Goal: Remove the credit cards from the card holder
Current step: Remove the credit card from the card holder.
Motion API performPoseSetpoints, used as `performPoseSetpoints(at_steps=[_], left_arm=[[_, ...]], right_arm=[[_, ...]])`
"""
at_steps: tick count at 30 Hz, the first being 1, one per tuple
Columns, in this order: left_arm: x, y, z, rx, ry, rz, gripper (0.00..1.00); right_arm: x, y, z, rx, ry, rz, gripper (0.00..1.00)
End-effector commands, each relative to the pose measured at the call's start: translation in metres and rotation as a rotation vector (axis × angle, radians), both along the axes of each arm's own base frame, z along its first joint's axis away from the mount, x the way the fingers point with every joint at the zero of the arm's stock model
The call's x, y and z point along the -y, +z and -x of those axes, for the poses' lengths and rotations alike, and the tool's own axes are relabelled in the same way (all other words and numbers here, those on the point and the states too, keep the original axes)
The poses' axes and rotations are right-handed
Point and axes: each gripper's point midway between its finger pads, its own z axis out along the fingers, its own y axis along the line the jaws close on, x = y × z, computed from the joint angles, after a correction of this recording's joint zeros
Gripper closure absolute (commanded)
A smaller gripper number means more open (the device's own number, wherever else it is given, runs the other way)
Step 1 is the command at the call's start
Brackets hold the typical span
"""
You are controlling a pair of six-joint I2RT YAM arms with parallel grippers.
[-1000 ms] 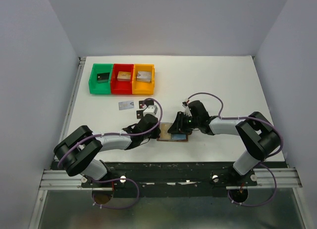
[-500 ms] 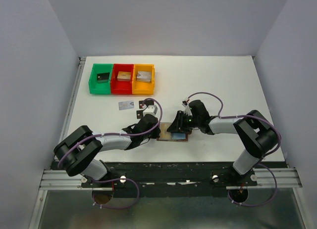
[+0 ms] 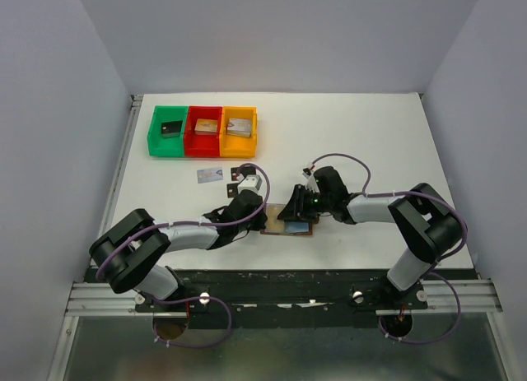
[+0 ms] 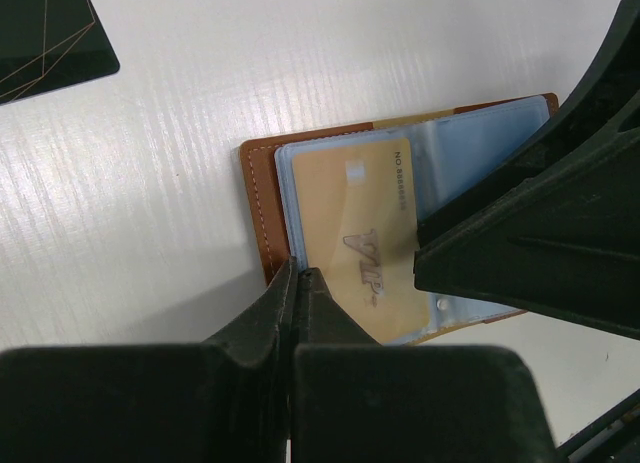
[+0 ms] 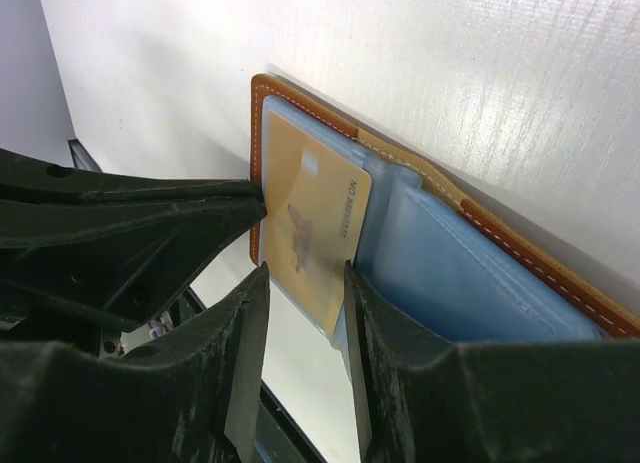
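The card holder (image 3: 298, 230) is a brown wallet lying open near the table's front edge, its blue sleeves up (image 4: 258, 198) (image 5: 258, 133). A gold credit card (image 4: 350, 223) (image 5: 310, 213) lies in the left sleeve. My left gripper (image 3: 265, 220) (image 4: 297, 273) is shut, its tips resting on the wallet's left edge beside the card. My right gripper (image 3: 290, 216) (image 5: 305, 270) stands partly open astride the gold card's near end, one finger (image 4: 440, 258) at its right edge. A silver card (image 3: 210, 175) and two black cards (image 4: 40, 33) lie loose on the table.
Green (image 3: 154, 132), red (image 3: 203, 144) and orange (image 3: 253, 132) trays stand at the back left, each with a small block inside. The dark front rail runs just below the wallet. The two arms meet head-on over the wallet.
The right arm has crept slightly; the wallet, the cards and the left gripper have not visibly moved.
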Motion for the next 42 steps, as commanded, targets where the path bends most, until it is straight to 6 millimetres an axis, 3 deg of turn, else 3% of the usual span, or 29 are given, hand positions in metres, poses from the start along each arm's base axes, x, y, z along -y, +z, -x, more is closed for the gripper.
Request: performPoseSetpoints(at_steps=[1, 18, 29, 42], left_arm=[[-0.011, -0.017, 0.011, -0.045, -0.003, -0.047, 1.0], [-0.014, -0.017, 0.011, -0.044, 0.005, -0.053, 1.0], [-0.01, -0.017, 0.011, -0.044, -0.018, -0.051, 1.0], [-0.002, -0.015, 0.012, -0.034, -0.059, -0.024, 1.0]], right_arm=[[0.014, -0.018, 0.005, -0.023, -0.017, 0.093, 0.55], [0.021, -0.026, 0.008, -0.022, -0.014, 0.135, 0.51], [-0.003, 0.004, 0.006, 0.04, 0.033, -0.057, 0.52], [-0.012, 0.004, 0.011, 0.01, 0.072, -0.121, 0.53]])
